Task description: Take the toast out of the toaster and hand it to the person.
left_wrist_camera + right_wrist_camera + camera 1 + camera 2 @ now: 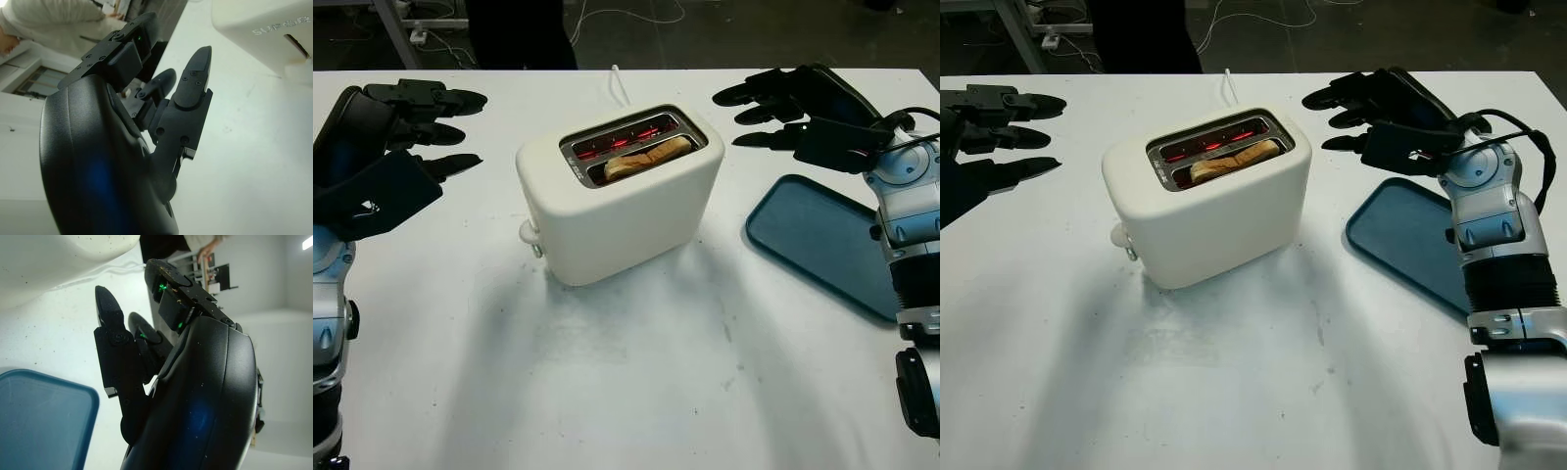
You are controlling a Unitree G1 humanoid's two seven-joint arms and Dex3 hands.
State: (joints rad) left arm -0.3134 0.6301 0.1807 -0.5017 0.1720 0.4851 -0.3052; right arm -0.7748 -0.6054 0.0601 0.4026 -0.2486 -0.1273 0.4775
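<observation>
risk: slot elements glow red, so a hand reaching in could touch hot metal; toast sits low, a poor pinch could crumble it or tip the toaster (pixel 619 196)
toast (pixel 646 157): browned slice, lying in the toaster's nearer slot, barely above the rim
left hand (pixel 406 122): open, left of toaster, well apart
right hand (pixel 1371 113): open, right of toaster, above tray (pixel 822 240)
surface (pixel 636 372): white
</observation>
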